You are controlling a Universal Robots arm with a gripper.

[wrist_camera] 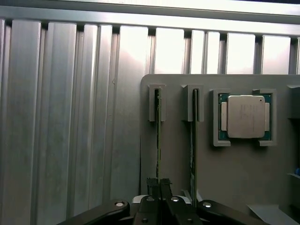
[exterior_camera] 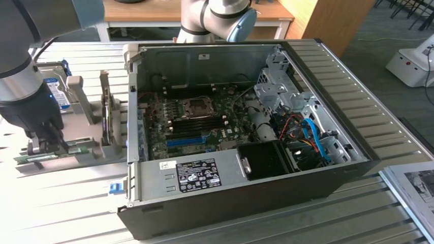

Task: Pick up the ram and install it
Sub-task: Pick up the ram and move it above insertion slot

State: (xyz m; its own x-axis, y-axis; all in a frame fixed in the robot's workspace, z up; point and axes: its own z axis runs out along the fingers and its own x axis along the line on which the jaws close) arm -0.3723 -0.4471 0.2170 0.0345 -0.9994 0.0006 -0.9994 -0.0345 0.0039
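Observation:
The ram (wrist_camera: 158, 140) is a thin green stick standing on edge in a slot of a grey holder tray (wrist_camera: 234, 178). My gripper (wrist_camera: 158, 183) is shut on its upper edge, the two dark fingers pinched together around it. A second stick (wrist_camera: 193, 140) stands in the neighbouring slot, free of my fingers. In the exterior view my gripper (exterior_camera: 53, 145) reaches down at the exterior view's left onto the ram (exterior_camera: 40, 158) in the tray. The open computer case (exterior_camera: 326, 168) lies to the exterior view's right, with its motherboard (exterior_camera: 196, 122) exposed.
A silver processor chip (wrist_camera: 243, 116) sits in a pocket of the tray beside the sticks. A hard drive (exterior_camera: 58, 89) and an upright card (exterior_camera: 106, 117) stand in holders between my arm and the case. A blue slot (exterior_camera: 184, 141) lies on the motherboard. The table (exterior_camera: 68, 203) is ribbed metal.

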